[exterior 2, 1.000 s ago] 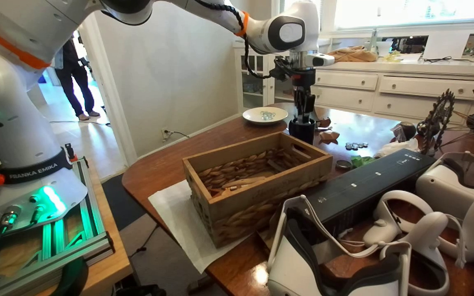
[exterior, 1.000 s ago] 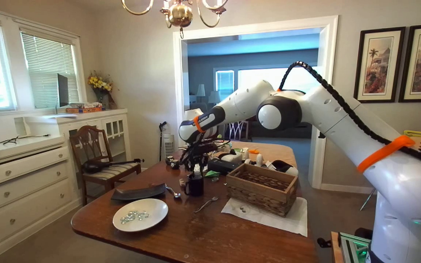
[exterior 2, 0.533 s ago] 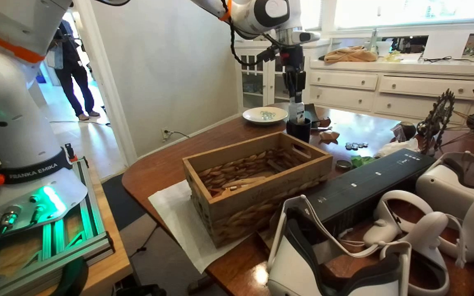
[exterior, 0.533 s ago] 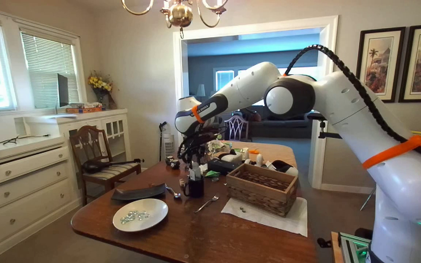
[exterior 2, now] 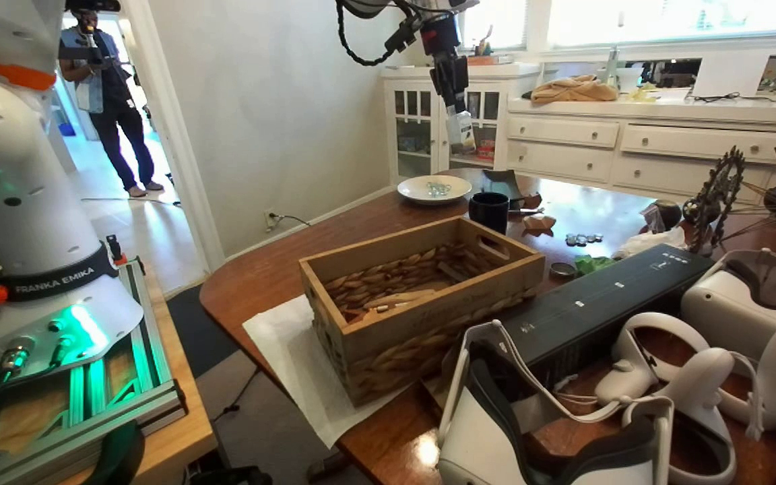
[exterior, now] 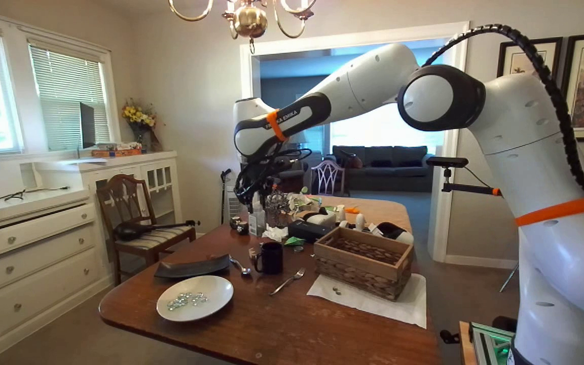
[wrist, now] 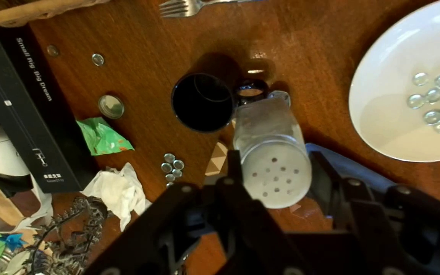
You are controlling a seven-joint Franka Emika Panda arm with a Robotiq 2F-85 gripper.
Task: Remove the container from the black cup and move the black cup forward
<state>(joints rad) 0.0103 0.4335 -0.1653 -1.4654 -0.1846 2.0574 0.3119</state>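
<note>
Holding container point(wrist: 270, 152) outside black cup point(exterior: 271, 258)

We see the black cup point(exterior: 272, 259) upright on the table point(exterior: 292, 324), and the clear container point(exterior 2: 460, 132), with its pale holed top point(wrist: 276, 177), tilted in midair, apart from it.

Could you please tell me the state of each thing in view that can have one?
Container: held in the air, tilted, perforated lid on
Gripper: shut on the container
Black cup: upright, open, container out of it
White plate: face up, holding glass beads
Basket: upright, open at the top
Fork: lying flat
Top drawer: pulled open
Base light: lit green
</note>
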